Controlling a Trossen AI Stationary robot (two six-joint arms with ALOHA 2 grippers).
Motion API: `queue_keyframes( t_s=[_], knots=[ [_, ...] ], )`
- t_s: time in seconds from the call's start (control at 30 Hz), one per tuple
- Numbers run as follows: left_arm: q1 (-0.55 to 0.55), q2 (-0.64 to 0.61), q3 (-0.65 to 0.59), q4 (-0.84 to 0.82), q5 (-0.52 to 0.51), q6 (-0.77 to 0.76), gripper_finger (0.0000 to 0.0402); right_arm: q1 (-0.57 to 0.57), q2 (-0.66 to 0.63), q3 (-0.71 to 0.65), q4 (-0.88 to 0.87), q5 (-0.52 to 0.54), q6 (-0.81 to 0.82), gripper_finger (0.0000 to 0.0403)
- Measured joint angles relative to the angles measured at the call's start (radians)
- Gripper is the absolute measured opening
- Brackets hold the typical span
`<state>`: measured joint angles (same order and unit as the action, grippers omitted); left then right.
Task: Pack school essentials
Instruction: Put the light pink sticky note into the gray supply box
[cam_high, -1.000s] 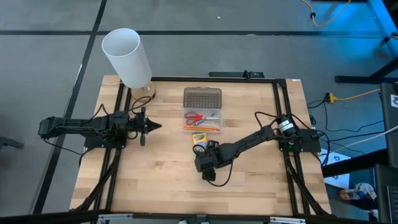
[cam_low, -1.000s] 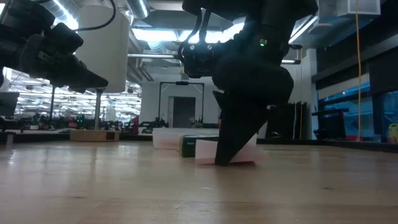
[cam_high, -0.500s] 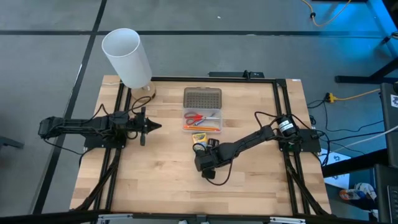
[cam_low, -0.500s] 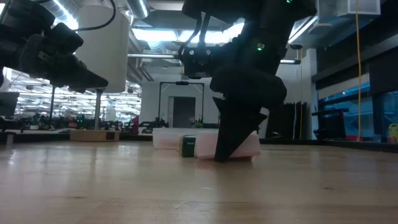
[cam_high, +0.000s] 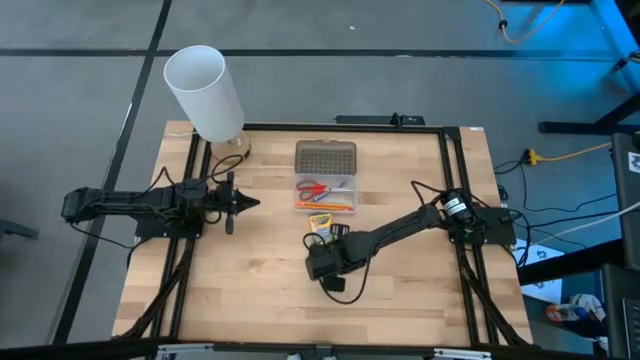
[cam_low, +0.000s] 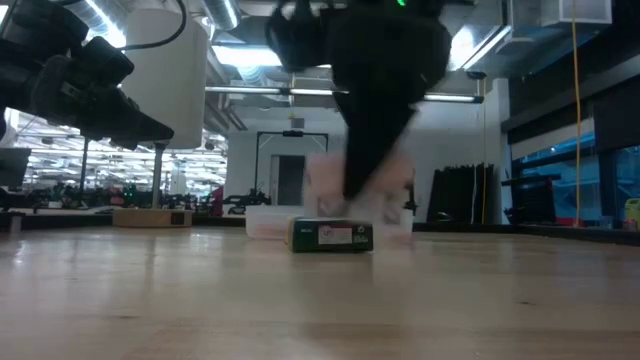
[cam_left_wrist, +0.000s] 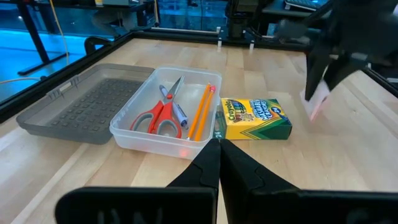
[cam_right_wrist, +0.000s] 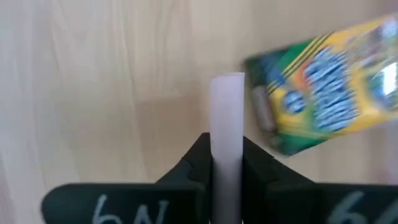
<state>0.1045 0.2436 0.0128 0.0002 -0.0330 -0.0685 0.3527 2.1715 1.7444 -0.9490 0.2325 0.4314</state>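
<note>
My right gripper (cam_right_wrist: 227, 163) is shut on the pale pink sticky-note pad (cam_right_wrist: 227, 118) and holds it above the table beside the green-and-yellow crayon box (cam_high: 320, 222), which lies flat on the wood. The pad also shows in the left wrist view (cam_left_wrist: 316, 99). The clear case (cam_high: 325, 192) holds the red-handled scissors (cam_left_wrist: 158, 115), the orange pencil (cam_left_wrist: 202, 112) and the blue pen (cam_left_wrist: 178, 114). My left gripper (cam_high: 250, 203) hovers shut at the table's left, pointing at the case. My right gripper pinches the pad's two broad faces (cam_right_wrist: 227, 146) between its two fingers, which point down from above. The pad stands on edge in the hold and hangs below the fingers, clear of the table.
The case's grey dotted lid (cam_high: 325, 157) lies open on the far side of the case. A tall white cylinder (cam_high: 205, 92) stands at the far left corner. Bare wood lies toward the near edge (cam_high: 300, 310).
My right gripper has risen and shifted a little toward the table's left edge with the pad. The pad, which leaned with its lower edge on the table, is now lifted clear above the crayon box's height.
</note>
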Motion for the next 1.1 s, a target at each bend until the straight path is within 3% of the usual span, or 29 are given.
queue_keyframes(
  t_s=[0.13,0.43,0.6,0.9,1.1],
  knots=[
    [0.0,0.0,0.0,0.0,0.0,0.0,0.0,-0.015,-0.001,0.09,-0.082,0.037,-0.052,0.0042],
    [0.0,0.0,0.0,0.0,0.0,0.0,0.0,-0.139,-0.006,0.231,-0.182,0.289,-0.183,0.0042],
    [0.0,0.0,0.0,0.0,0.0,0.0,0.0,-0.245,-0.006,0.178,-0.158,0.291,-0.221,0.0042],
    [0.0,0.0,0.0,0.0,0.0,0.0,0.0,-0.39,-0.006,-0.003,0.037,0.253,-0.227,0.0045],
    [0.0,0.0,0.0,0.0,0.0,0.0,0.0,-0.405,-0.006,-0.029,0.069,0.252,-0.227,0.0085]
  ],
)
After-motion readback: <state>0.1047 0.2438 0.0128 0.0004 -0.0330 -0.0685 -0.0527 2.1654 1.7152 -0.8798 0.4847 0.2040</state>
